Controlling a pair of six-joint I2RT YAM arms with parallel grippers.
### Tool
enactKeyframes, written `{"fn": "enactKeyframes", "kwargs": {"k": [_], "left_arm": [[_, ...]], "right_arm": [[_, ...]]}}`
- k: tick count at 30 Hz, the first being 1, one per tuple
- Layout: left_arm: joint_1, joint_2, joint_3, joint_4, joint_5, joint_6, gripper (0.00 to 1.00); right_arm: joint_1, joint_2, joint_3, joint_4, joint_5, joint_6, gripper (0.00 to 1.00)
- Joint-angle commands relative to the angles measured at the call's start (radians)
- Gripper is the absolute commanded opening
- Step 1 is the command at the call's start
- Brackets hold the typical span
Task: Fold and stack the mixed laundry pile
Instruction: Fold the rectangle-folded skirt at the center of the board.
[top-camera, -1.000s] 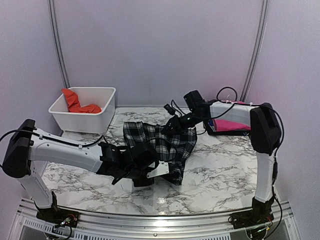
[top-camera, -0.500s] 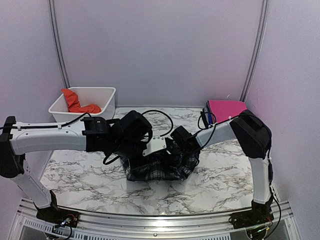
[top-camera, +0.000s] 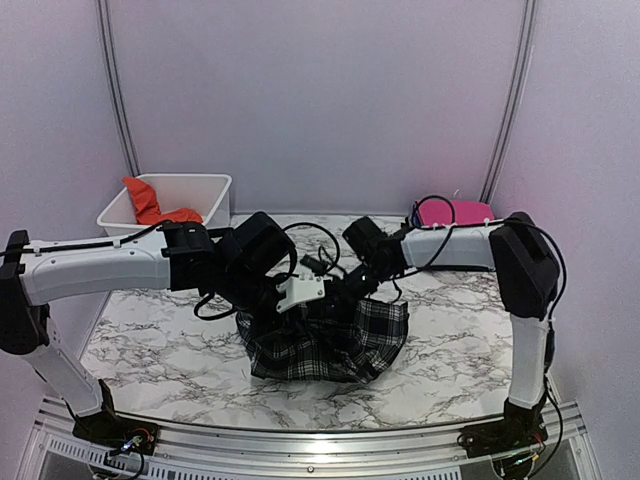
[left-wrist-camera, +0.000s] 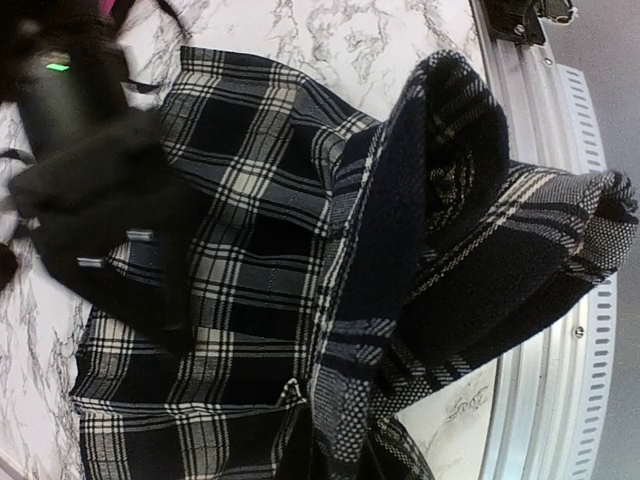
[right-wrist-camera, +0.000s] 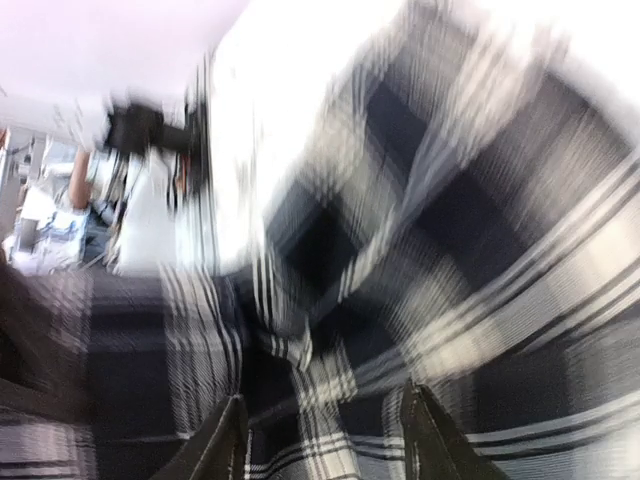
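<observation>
Right wrist view smeared: right tool (right-wrist-camera: 325, 412) on plaid shirt (left-wrist-camera: 250, 250), grip unclear; left tool (top-camera: 305, 295) grip hidden.

Black-and-white plaid shirt (top-camera: 325, 345); orange t-shirt (top-camera: 150, 207); white bin (top-camera: 165, 240); pink garment (top-camera: 452, 213); white counter (top-camera: 150, 350), grey marble veining.

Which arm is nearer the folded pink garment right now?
Right. The right arm stretches just in front of the pink garment. The left arm comes in from the opposite side and ends over the plaid shirt.
</observation>
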Motion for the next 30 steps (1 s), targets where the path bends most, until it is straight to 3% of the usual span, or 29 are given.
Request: {"fn": "enactKeyframes", "kwargs": {"k": [1, 11, 14, 22, 30], "left_arm": [[-0.004, -0.001, 0.040, -0.035, 0.067, 0.023, 0.03], [0.055, 0.131, 0.229, -0.092, 0.071, 0.075, 0.07], [0.083, 0.184, 0.276, -0.111, 0.073, 0.093, 0.08], [0.161, 0.287, 0.379, -0.130, 0.043, 0.142, 0.09], [0.186, 0.382, 0.402, -0.130, 0.084, 0.158, 0.14]], "right_arm": [[-0.103, 0.020, 0.217, -0.016, 0.063, 0.077, 0.51], [-0.168, 0.256, 0.332, -0.095, 0.197, 0.070, 0.55], [-0.160, 0.287, 0.296, -0.047, 0.151, 0.089, 0.53], [-0.094, 0.288, 0.226, -0.028, -0.004, 0.070, 0.37], [-0.072, 0.257, 0.189, -0.014, -0.027, 0.083, 0.35]]}}
